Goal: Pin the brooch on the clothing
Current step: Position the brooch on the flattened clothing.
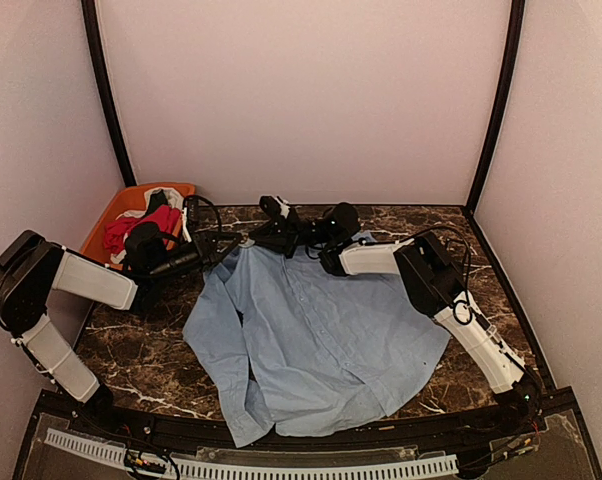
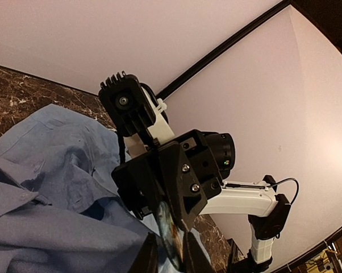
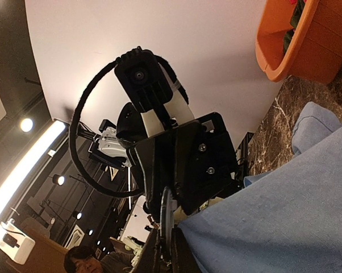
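The light blue shirt (image 1: 321, 340) lies spread on the desk (image 1: 141, 350), collar at the far side. There the right end effector (image 1: 263, 232) is clamped on the brooch (image 2: 169, 230). The left end effector (image 1: 233, 243) flanks it too, though I cannot tell whether it grips.

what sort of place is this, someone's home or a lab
Probably a robot test booth: plain pale walls box in a marble-look table, and the left arm and right arm are mounted at its near edge.
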Controlling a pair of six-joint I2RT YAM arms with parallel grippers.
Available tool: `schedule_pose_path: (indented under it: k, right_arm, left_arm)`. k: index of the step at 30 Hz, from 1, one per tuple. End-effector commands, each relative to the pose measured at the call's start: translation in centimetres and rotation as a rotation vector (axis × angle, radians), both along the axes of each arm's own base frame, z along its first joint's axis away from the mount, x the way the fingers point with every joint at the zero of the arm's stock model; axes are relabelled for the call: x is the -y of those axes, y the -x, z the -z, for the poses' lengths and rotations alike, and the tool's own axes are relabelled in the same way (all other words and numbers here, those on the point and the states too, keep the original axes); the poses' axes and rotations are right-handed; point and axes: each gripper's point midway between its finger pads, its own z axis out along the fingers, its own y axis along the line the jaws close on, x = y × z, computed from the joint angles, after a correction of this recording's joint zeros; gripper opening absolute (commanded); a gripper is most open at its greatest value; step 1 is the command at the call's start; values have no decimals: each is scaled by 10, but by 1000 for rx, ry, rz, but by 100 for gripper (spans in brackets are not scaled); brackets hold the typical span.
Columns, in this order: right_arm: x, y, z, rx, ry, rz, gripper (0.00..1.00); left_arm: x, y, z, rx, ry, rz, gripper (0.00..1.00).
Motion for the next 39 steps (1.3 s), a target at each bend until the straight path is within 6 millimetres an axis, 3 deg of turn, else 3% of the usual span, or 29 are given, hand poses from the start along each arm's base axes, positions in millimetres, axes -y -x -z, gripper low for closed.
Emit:
schedule_pose_path:
  k: [1, 17, 27, 29, 34, 39]
  right_arm:
    - [28, 36, -49, 326, -275, -5, 10]
    - [47, 27, -39, 342, -203, 5, 33]
    - [68, 18, -21, 415, 34, 41, 41]
    - [69, 11, -27, 533, 62, 110, 44]
    - [67, -8, -10, 793, 411, 269, 47]
    - [62, -4, 11, 1165, 686, 347, 48]
  left_arm:
    - [0, 2, -6, 22, 10, 11, 14]
    - [1, 1, -1, 6, 12, 12, 9]
    - [-6, -4, 11, -53, -23, -47, 6]
    - [-9, -5, 11, -59, -37, -69, 6]
    - [-22, -10, 9, -90, -97, -156, 3]
    - [-39, -15, 12, -153, -158, -261, 2]
